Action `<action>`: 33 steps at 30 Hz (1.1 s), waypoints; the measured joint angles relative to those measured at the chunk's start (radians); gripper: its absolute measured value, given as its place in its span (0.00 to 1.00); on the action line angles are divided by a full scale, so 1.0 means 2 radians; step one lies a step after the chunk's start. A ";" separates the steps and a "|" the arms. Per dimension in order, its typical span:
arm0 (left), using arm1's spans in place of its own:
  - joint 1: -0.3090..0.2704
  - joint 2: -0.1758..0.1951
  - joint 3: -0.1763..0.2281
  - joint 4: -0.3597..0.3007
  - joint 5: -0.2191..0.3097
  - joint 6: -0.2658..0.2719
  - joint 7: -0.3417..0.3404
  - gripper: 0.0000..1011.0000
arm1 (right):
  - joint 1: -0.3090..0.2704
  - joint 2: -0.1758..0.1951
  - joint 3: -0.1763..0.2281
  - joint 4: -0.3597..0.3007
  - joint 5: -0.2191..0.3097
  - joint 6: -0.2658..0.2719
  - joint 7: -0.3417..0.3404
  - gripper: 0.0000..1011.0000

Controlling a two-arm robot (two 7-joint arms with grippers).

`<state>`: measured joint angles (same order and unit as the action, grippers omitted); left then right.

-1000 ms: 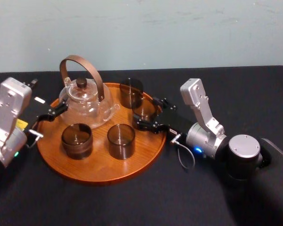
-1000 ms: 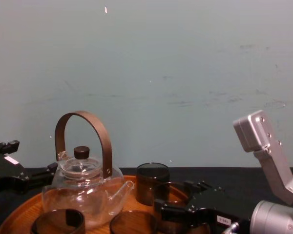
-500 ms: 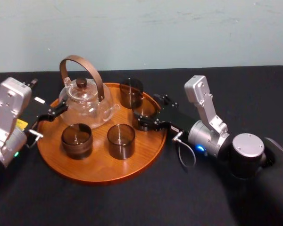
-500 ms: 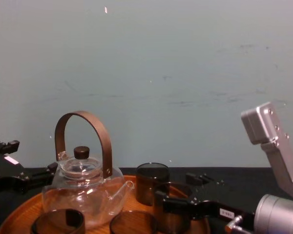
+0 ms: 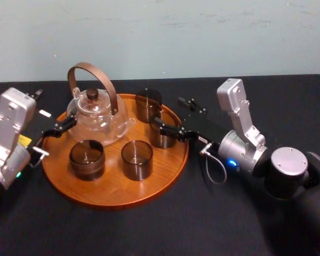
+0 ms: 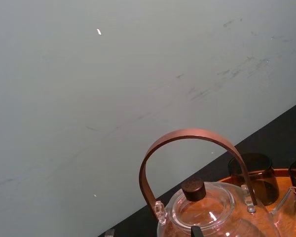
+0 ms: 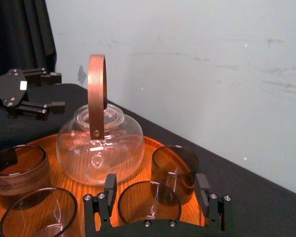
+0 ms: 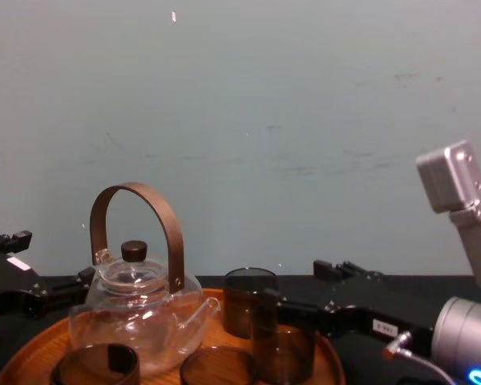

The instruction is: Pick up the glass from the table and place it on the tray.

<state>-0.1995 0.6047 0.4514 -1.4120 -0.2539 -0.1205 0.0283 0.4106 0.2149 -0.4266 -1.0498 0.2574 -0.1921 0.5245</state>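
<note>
Fingers (image 5: 170,129) spread, R gripper (image 5: 167,110) by smoky glass (image 5: 160,141) on wood-grain tray (image 5: 112,188).

Tally, head view.

Glasses: four, all smoked brown, all standing inside the tray's rim.
- back glass (image 5: 149,104)
- right-hand glass (image 5: 159,140)
- front-middle glass (image 5: 137,159)
- front-left glass (image 5: 87,158)

The right wrist view agrees: four brown glasses around the pot.

Tray (image 5: 117,189): one, round, orange-brown wood.

Teapot (image 5: 96,120): one, clear glass. It carries one arched brown handle (image 5: 90,68) and one dark lid knob (image 5: 92,94).

Bench (image 5: 149,229): one, matte black.

Tools: two, the left tool (image 7: 56,90) and the right tool (image 7: 155,187), each with two black fingers. Silver arms: two, one at each side of the tray.
</note>
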 joint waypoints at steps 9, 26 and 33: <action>0.000 0.000 0.000 0.000 0.000 0.000 0.000 0.99 | -0.023 0.018 0.011 -0.055 0.010 0.002 -0.008 0.99; 0.000 0.000 0.000 0.000 0.000 0.000 0.000 0.99 | -0.079 0.056 0.062 -0.114 0.021 -0.011 -0.047 0.99; 0.000 0.000 0.000 0.000 0.000 0.000 0.000 0.99 | -0.096 0.062 0.084 -0.116 0.021 -0.020 -0.063 0.99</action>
<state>-0.1995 0.6047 0.4514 -1.4120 -0.2539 -0.1205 0.0283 0.2177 0.3396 -0.2578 -1.2821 0.3001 -0.2321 0.3987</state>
